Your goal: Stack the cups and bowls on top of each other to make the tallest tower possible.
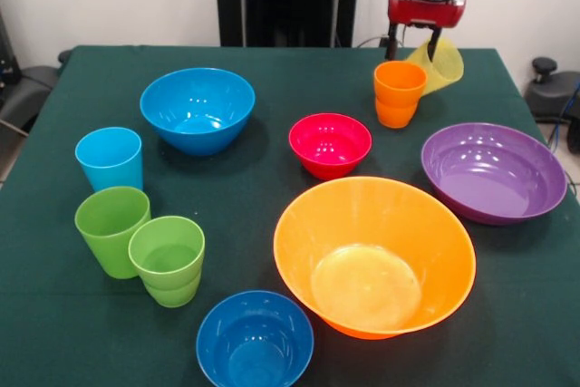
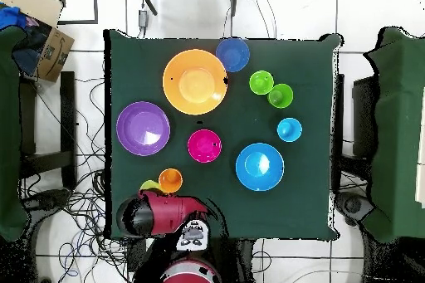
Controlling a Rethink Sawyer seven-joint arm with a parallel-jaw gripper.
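The small shiny yellow plastic cup [image 1: 441, 62] leans tipped on the table against the orange cup, with one finger of my open red and black gripper [image 1: 433, 46] in its mouth, so the gripper is not clamped on that cup. It sits near the far right corner of the dark green table cloth [image 1: 72, 314], just beside the small shiny orange plastic cup [image 1: 399, 93], which stands upright on the cloth with its mouth up. That orange cup looks like the bottom of my tower, and nothing is in it yet. I think the yellow cup could go wrong in a few ways. It is tilted, and I have no hold on it now, so it may fall onto its side and roll off the edge, which is close. If I pick it up crooked, its rim may bump the orange cup and knock it over. Only one thin finger shows in its mouth, so a hold there may be weak and the cup may slip. The yellow cup looks thin and a bit see-through. Farther out sit the small round red plastic bowl [image 1: 330, 143], the wide shallow purple plastic bowl [image 1: 494, 172], and the very big orange plastic bowl [image 1: 374, 255]. On the other side are two blue bowls, a light blue cup and two lime green cups, all well apart from my gripper.
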